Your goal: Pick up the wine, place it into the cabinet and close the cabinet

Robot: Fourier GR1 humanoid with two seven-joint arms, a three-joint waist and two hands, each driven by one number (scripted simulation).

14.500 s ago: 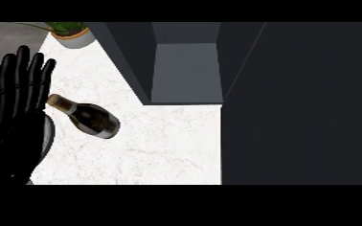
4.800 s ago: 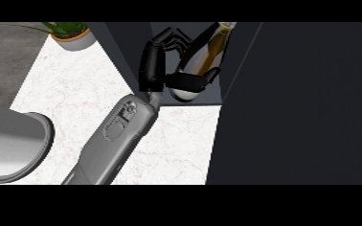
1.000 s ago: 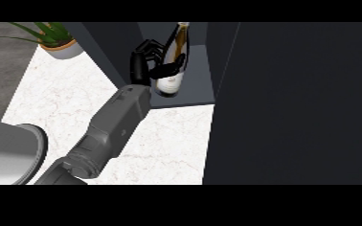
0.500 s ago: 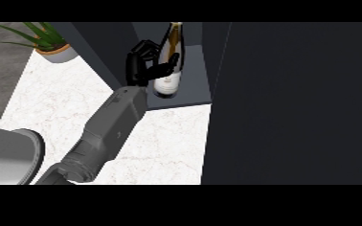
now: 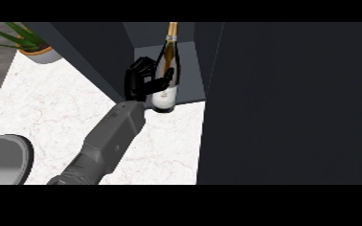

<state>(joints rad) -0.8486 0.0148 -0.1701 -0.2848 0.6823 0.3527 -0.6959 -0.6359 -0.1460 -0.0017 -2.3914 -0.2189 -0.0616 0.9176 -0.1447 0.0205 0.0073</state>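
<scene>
Wine bottle (image 5: 169,67) upright at front edge of open dark cabinet (image 5: 92,52).
Left hand (image 5: 141,82) curled round its lower body; white marbled counter (image 5: 50,105) below, potted plant (image 5: 32,45) at far left.

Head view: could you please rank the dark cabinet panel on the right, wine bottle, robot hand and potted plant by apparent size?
1. dark cabinet panel, by far largest.
2. wine bottle, tall but slim.
3. left robot hand and potted plant look about alike; the plant is cut by the view's edge, so unranked.
</scene>
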